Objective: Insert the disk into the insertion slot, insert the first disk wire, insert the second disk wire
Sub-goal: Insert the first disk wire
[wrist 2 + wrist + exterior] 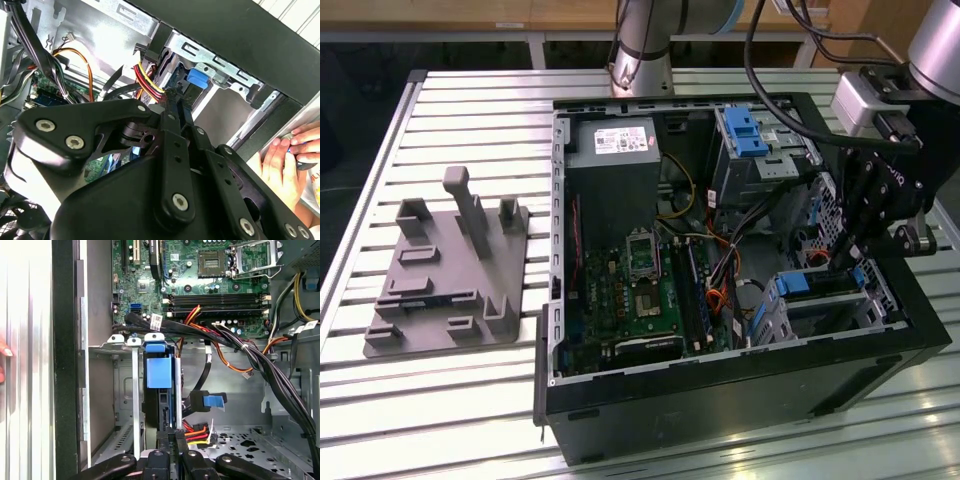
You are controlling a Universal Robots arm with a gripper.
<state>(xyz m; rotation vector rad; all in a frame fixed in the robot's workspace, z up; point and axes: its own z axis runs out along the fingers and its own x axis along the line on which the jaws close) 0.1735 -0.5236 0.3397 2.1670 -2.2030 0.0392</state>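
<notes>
Gripper [173,434] deep in the computer case [720,400], beside the seated disk [159,371]
Its fingers [175,120] are drawn almost together by the red-and-yellow disk wire [196,430]; whether they pinch the plug I cannot tell. The disk stands on edge in the insertion slot [112,390]. A skewed plug could jam or snag neighbouring cables [270,375]. A person's hand [280,160] lies just outside, over the slatted metal tabletop [470,400].

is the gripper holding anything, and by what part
Cannot tell: the black gripper sits at the red and yellow wire bundle beside the blue-framed disk.
</notes>
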